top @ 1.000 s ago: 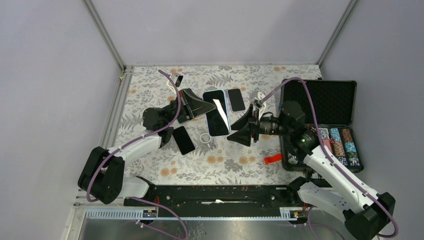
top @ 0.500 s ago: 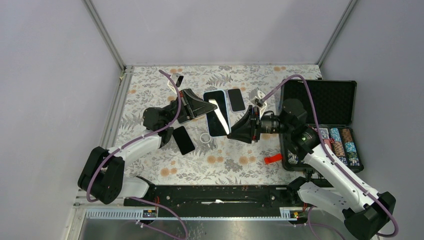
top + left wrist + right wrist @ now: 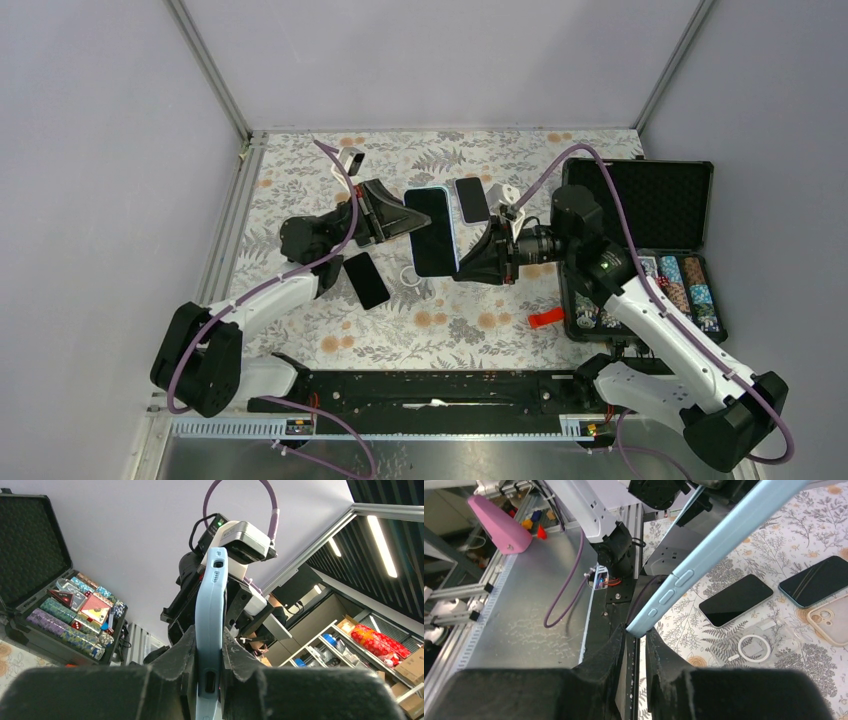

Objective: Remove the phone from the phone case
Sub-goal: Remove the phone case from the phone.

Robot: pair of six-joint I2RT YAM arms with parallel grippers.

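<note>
A phone in a light blue case [image 3: 433, 229] is held off the floral table between both arms, dark screen up and tilted. My left gripper [image 3: 407, 218] is shut on its left end; in the left wrist view the blue case edge [image 3: 209, 630] stands clamped between the fingers. My right gripper [image 3: 470, 262] is shut on the case's lower right corner; in the right wrist view the blue edge [image 3: 684, 575] with its side buttons runs up from the pinched corner.
Loose phones lie on the table: one black [image 3: 366, 279] at left, one [image 3: 472, 199] behind. A clear case with a ring [image 3: 410, 275] lies under the held phone. An open black case of poker chips [image 3: 660, 250] stands at right, a red item [image 3: 546, 318] beside it.
The right gripper shut on the phone's lower right corner. The phone is now held between both grippers.
</note>
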